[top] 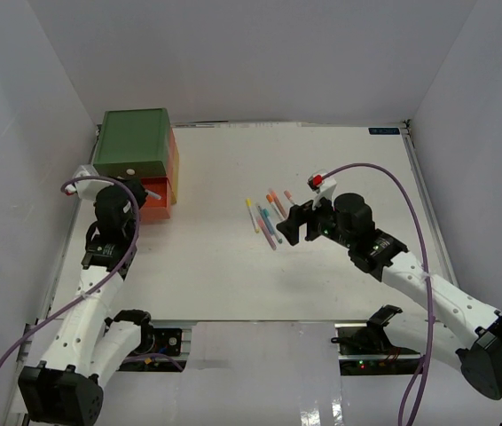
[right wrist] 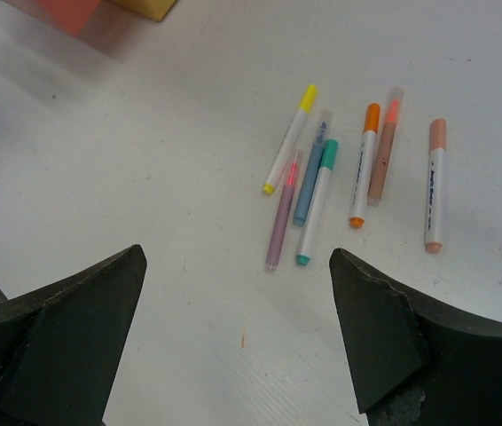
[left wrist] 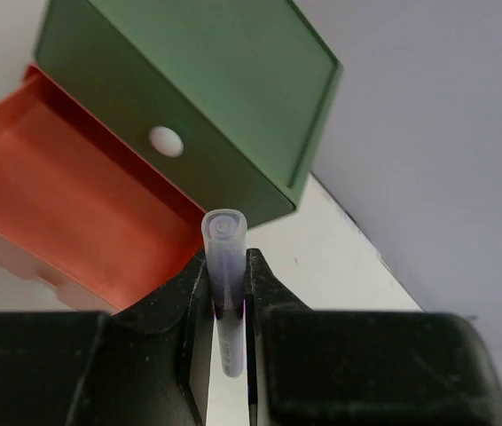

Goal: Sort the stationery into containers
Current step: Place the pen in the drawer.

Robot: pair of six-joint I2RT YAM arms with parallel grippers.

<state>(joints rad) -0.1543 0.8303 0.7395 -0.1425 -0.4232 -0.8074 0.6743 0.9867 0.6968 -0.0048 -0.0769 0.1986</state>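
Step in hand: one pen is being delivered on the left, and a pick-up is being set up on the right.

Left gripper (left wrist: 226,277): jaws closed tight on a pale lavender pen (left wrist: 223,240), held upright at lower centre of the left wrist view. The orange-red drawer (left wrist: 65,186) stands pulled out at centre left, and what shows of its inside is bare. The green drawer (left wrist: 215,80) above it is shut, its white knob (left wrist: 166,140) facing the camera. The pen lines up with the open drawer's right corner, not clearly over the cavity.

Judgement: the next move calls for a short shift toward frame left, then release. Let go here, the pen may strike the drawer wall and roll onto the table (top: 233,284).

Right gripper (right wrist: 235,266): fingers spread wide, holding nothing, hovering at lower centre of the right wrist view just below the loose pens.
- The yellow pen (right wrist: 290,138), purple pen (right wrist: 280,213), blue pen (right wrist: 310,177) and green pen (right wrist: 317,202) lie bunched, touching.
- The orange pen (right wrist: 364,164) and clear-capped pen (right wrist: 384,151) lie side by side.
- The peach pen (right wrist: 435,182) lies apart at right.

Judgement: the peach pen is the cleanest pick, and closing on the bunch risks taking two.

In the overhead view the pens lie at centre and the drawers at upper left, well apart. The left arm stands in front of the drawers and would block a right-arm delivery.
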